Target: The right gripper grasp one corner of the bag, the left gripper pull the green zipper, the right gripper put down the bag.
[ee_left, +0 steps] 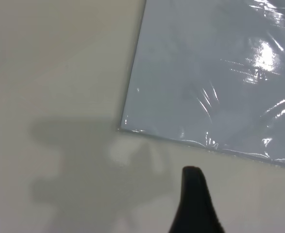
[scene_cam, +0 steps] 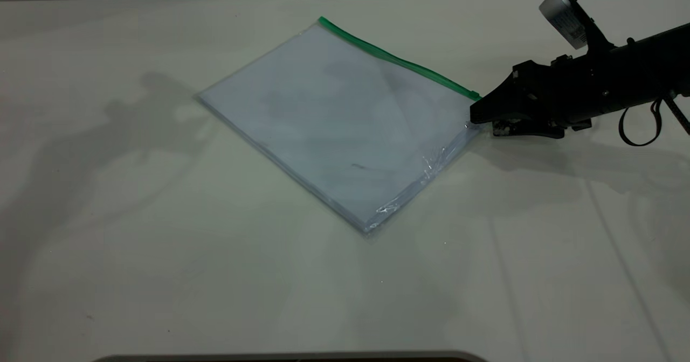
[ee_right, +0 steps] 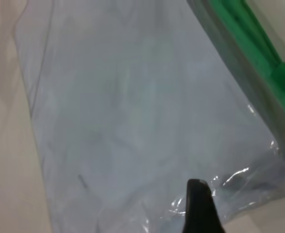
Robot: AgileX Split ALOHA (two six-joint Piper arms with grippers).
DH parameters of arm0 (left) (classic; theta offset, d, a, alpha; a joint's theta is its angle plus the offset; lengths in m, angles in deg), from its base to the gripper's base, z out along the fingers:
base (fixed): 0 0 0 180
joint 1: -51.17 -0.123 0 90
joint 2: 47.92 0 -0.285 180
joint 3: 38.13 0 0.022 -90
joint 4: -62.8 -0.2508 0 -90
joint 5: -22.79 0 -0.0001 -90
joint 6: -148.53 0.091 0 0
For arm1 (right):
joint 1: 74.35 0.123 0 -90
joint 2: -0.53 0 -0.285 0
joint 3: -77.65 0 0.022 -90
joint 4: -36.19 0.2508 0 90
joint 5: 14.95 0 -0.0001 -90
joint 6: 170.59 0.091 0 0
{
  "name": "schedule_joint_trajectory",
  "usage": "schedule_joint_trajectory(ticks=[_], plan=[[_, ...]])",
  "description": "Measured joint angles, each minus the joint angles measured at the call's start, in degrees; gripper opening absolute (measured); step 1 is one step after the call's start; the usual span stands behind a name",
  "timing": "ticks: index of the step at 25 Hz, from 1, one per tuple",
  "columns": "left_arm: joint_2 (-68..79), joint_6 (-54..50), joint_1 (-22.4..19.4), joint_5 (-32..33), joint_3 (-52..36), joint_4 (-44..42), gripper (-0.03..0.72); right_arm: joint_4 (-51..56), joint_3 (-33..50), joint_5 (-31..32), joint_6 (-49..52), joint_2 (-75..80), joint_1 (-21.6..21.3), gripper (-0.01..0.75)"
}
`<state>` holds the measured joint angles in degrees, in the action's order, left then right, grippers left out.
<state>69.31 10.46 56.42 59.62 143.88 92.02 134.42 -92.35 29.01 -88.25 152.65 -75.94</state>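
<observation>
Bag lies flat on the white table, near the middle and a bit toward the far side, turned diamond-wise so one corner points at the camera in the exterior view. Clear plastic, glossy, pale blue-grey look with white sheets showing through. Crinkles and bright glare along the right-hand short edge and at the near corner. A faint diagonal crease runs down from the top edge.

Green zipper runs along the far long edge, from the far corner down to the right corner. Bright green narrow strip; a thicker green end piece sits at the right end, just beside the gripper tip. In the right wrist view the strip looks ridged and ends in that chunkier block.

Right gripper reaches in low from the right, tip at the bag's right corner, touching or just over the corner edge. White labelled cylinder on top, black cable looping below. One finger shows over the crinkled corner plastic. Its fingers are apart; cannot tell whether the corner is pinched.

Left gripper is out of the exterior view; only its shadow falls on the table at left. The left wrist view shows one dark finger above bare table, near but apart from a bag corner. Its fingers are wide apart.
</observation>
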Motion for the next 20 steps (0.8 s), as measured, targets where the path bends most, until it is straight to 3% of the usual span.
schedule_joint_trajectory(ticks=[13,20], plan=[[0.0,0.0,0.0,-0.3,0.0,0.04,0.587,4.27,-0.42,1.18,-4.16,2.32,0.21,0.525],[0.0,-0.05,0.0,-0.47,0.0,0.04,0.587,4.28,-3.09,1.19,-5.04,3.13,4.15,0.525]])
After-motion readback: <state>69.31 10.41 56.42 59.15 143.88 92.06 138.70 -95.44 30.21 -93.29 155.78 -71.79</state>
